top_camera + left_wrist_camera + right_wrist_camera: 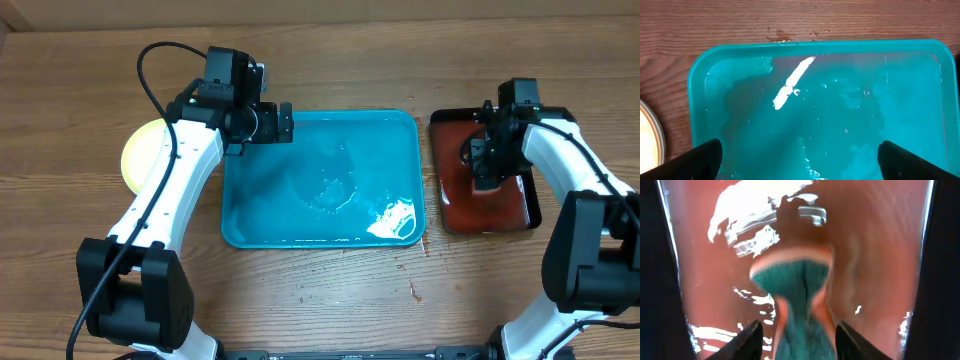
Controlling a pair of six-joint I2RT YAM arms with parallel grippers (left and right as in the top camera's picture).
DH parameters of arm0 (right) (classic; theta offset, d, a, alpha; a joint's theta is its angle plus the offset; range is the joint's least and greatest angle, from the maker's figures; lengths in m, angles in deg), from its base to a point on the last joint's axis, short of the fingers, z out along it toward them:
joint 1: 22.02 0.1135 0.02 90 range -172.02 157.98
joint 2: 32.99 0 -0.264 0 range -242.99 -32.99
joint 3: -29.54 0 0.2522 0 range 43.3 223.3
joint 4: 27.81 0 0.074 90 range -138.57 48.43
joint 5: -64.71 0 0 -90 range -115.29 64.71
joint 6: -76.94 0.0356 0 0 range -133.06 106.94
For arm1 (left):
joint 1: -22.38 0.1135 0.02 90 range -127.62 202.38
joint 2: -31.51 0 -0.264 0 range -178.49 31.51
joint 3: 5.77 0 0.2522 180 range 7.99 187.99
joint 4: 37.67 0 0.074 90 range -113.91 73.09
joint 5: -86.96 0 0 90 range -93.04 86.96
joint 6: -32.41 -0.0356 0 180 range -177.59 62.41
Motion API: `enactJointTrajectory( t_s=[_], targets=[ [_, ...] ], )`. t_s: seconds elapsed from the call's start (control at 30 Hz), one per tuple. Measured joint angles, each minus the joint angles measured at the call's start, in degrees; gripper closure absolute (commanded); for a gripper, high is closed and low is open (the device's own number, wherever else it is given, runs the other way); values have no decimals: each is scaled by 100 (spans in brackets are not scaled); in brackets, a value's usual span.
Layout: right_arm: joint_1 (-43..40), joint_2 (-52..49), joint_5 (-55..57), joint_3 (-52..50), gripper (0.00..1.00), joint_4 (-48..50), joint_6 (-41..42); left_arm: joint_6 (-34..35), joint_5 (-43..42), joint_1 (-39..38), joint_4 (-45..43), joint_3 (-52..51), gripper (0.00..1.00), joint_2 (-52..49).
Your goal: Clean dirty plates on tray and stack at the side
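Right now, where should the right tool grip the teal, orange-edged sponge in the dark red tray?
Probably across its narrowed middle, coming straight down. The teal, orange-edged sponge is waisted there, and the right tool straddles that waist above the dark red tray, fingers either side.

The tray lies open under the left pincer; a plate sits alongside.

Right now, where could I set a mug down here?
The teal tray is bare but wet. Bare tabletop runs in front of and behind both trays. Crowded: the yellow plate beside the left arm, and the dark red tray, where the right gripper straddles a sponge.
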Motion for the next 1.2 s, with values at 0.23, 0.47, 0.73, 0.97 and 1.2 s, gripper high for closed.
enactJointTrajectory(
  t_s=[0.23,0.47,0.73,0.97,1.2],
  targets=[
    [-15,52,-149,1825,0,-1668,155,0,2,0,-4,0,0,0],
    [-15,876,-544,3733,0,-3161,146,0,20,0,-4,0,0,0],
    [-15,2361,-1298,5045,0,-3956,326,0,20,0,-4,0,1,0],
    [-15,3257,-1784,5099,0,-4015,498,0,20,0,-4,0,0,0],
    [-15,3397,-1864,5097,0,-4140,542,0,20,0,-4,0,0,0]
  ],
)
